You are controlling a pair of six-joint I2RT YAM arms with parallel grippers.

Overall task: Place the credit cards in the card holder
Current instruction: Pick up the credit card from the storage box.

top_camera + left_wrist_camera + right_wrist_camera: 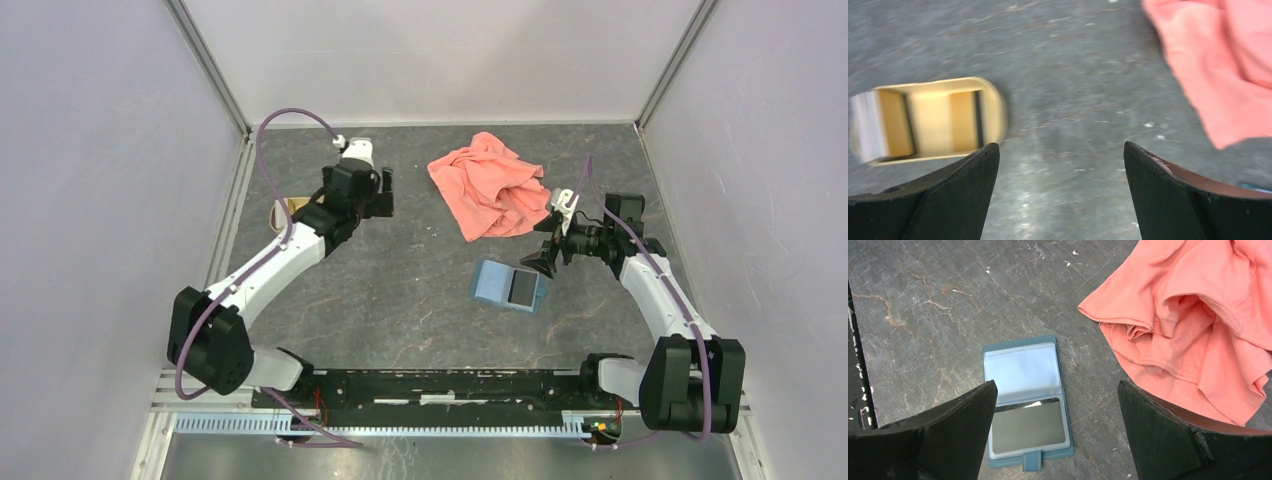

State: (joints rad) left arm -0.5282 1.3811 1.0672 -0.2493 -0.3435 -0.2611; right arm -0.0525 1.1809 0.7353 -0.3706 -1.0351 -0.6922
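The card holder (508, 287) lies open on the table, teal-blue outside and light blue inside. In the right wrist view the card holder (1023, 371) has a dark grey card (1029, 427) in its lower pocket. Orange-gold credit cards (964, 120) with dark stripes lie in a tan oval tray (994, 107), blurred. My left gripper (1060, 150) is open and empty above the table, right of the tray; it also shows in the top view (378, 195). My right gripper (1057, 385) is open and empty, above the holder's right edge; in the top view (540, 262) it is just right of the holder.
A salmon-pink cloth (490, 185) lies crumpled at the back, right of centre, close behind the holder; it also shows in both wrist views (1188, 325) (1218, 60). In the top view the tan tray (285, 210) is mostly hidden under the left arm. Walls enclose the table on three sides.
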